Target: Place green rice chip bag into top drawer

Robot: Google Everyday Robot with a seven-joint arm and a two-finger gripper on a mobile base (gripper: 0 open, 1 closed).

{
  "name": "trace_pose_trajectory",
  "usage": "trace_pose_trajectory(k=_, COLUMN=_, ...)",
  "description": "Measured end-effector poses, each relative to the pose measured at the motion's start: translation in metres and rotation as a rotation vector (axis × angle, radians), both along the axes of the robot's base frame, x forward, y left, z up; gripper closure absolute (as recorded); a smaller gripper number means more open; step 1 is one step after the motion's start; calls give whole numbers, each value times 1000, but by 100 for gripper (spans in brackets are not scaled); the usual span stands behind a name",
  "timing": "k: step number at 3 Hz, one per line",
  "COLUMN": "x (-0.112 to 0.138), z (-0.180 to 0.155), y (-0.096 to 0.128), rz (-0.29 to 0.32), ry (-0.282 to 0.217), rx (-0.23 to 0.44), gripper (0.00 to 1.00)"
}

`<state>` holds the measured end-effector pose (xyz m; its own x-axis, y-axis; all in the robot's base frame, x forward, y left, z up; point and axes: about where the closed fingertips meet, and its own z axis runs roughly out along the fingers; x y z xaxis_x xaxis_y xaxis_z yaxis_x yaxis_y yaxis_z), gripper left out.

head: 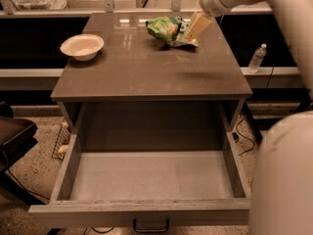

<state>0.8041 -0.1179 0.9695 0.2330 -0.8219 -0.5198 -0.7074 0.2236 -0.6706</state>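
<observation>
One bright-green foil chip bag [168, 29] lies by the far edge of the brown tabletop [146, 75], toward its far right corner, with the pale claw [194, 27] at its right side; apart or together, I cannot tell. Better to take the foil's bulk than a loose flap, then lift clear toward the grey drawer [151, 177] open below the near edge. A round cream bowl [82, 46] sits near the far left corner; a clear bottle [257, 58] stands beyond the right edge.
</observation>
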Motion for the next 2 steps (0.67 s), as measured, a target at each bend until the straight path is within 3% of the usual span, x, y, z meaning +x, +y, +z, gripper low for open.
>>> trace_pose_trajectory(k=2, x=61, z=-48, y=26, rz=-27, ry=12, rx=2, gripper=0)
